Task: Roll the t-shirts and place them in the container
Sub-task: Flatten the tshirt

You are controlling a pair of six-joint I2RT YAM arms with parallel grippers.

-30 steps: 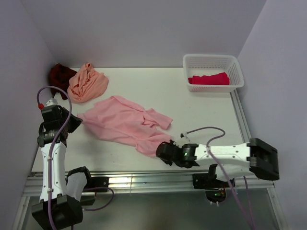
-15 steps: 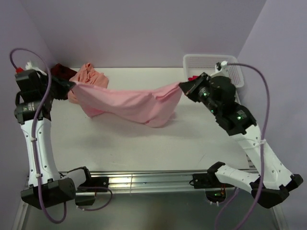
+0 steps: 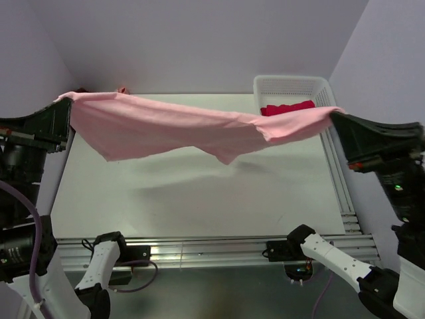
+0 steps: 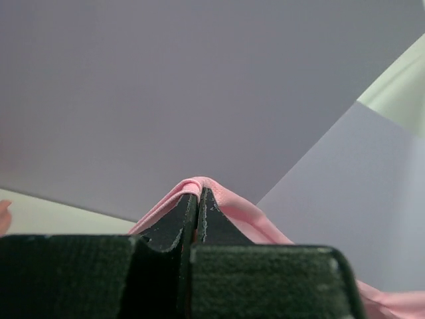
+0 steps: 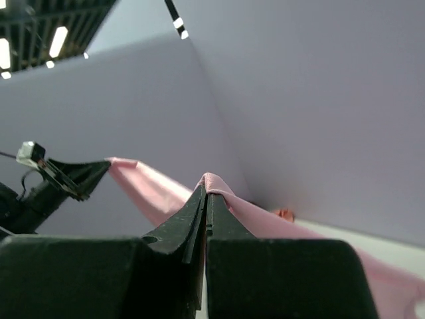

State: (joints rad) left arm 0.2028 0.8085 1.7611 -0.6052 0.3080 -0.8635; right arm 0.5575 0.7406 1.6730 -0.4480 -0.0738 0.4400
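The light pink t-shirt (image 3: 166, 126) hangs in the air above the table (image 3: 199, 199), stretched into a sagging band. Its long axis runs left to right across the workspace, and a loose flap droops lowest near the middle. The left gripper (image 3: 66, 101) is clamped tight on the left end with a fold of cloth pinched between its tips. The right gripper (image 3: 334, 114) is closed the same way on the right end, in front of the white lattice basket (image 3: 292, 83) that holds a crimson-pink t-shirt (image 3: 287, 108). Neither arm is nearer, since each holds one end at about the same height. Laying the shirt flat for rolling likely calls for both ends to come down together, or the cloth may bunch.
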